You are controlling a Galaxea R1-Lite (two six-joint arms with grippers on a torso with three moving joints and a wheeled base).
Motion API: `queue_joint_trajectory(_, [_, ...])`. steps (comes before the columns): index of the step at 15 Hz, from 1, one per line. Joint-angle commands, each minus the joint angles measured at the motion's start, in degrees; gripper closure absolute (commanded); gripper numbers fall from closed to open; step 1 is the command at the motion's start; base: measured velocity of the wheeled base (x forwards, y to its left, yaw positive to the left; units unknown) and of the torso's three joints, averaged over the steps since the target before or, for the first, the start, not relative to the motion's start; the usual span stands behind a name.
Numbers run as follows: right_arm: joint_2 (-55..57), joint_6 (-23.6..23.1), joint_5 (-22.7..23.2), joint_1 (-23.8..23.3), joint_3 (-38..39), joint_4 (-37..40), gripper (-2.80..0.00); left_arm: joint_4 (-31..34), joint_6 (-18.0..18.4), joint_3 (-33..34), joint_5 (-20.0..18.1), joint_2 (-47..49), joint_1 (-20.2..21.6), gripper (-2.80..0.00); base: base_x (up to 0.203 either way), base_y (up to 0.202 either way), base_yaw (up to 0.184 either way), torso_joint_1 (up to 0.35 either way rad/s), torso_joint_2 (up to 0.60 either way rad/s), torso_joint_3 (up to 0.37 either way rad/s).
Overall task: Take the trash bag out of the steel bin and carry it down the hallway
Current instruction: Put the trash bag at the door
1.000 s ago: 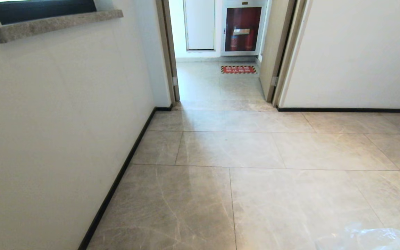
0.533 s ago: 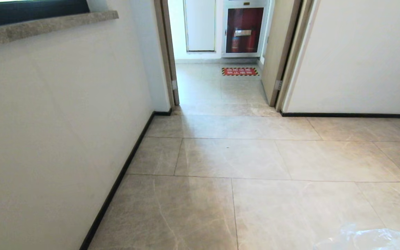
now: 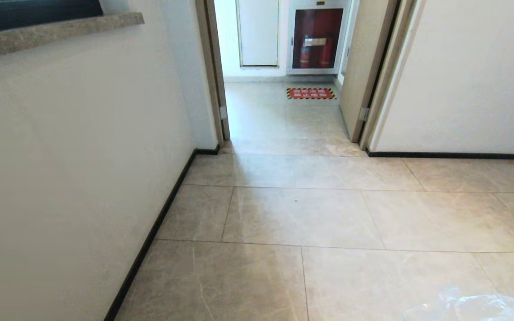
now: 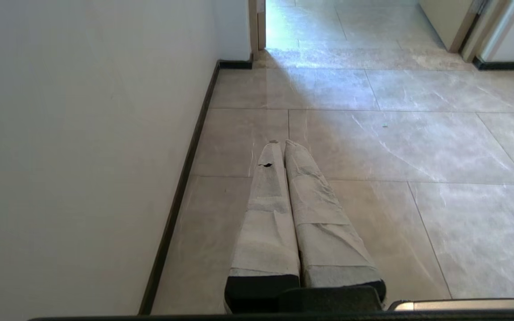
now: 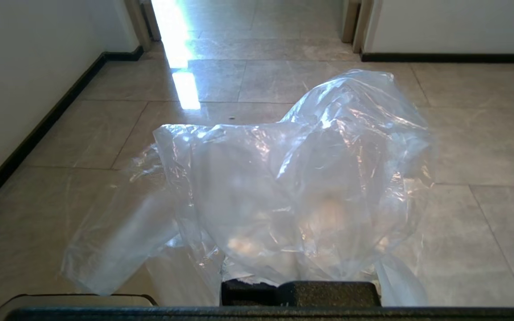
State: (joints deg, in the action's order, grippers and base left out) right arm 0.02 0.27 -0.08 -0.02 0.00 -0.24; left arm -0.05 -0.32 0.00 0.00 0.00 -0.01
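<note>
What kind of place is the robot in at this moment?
Most likely an indoor corridor of a building: large grey-beige marble-look floor tiles, plain pale walls with a dark baseboard, and an open doorway toward a cabinet holding red fire extinguishers.

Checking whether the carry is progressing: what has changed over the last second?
The whole head view has shifted: the doorway ahead and the floor tiles sit lower, so the robot has advanced along the hallway. The trash bag stays at the right end effector; the left end effector stays shut.
</note>
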Motion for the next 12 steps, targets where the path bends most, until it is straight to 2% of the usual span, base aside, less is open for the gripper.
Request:
queue_joint_trajectory(1, [0.1, 0.0, 0.0, 0.0, 0.0, 0.0, 0.0, 0.0, 0.0, 0.0, 0.0, -0.1, 0.0, 0.0, 0.189, 0.0, 0.003, 0.0, 0.0, 0.0])
queue_joint_trajectory(9, [0.1, 0.0, 0.0, 0.0, 0.0, 0.0, 0.0, 0.0, 0.0, 0.0, 0.0, -0.1, 0.0, 0.0, 0.191, 0.0, 0.002, 0.002, 0.0, 0.004])
queue_joint_trajectory(12, [0.0, 0.0, 0.0, 0.0, 0.0, 0.0, 0.0, 0.0, 0.0, 0.0, 0.0, 0.0, 0.0, 0.0, 0.041, 0.0, 0.0, 0.001, 0.0, 0.0])
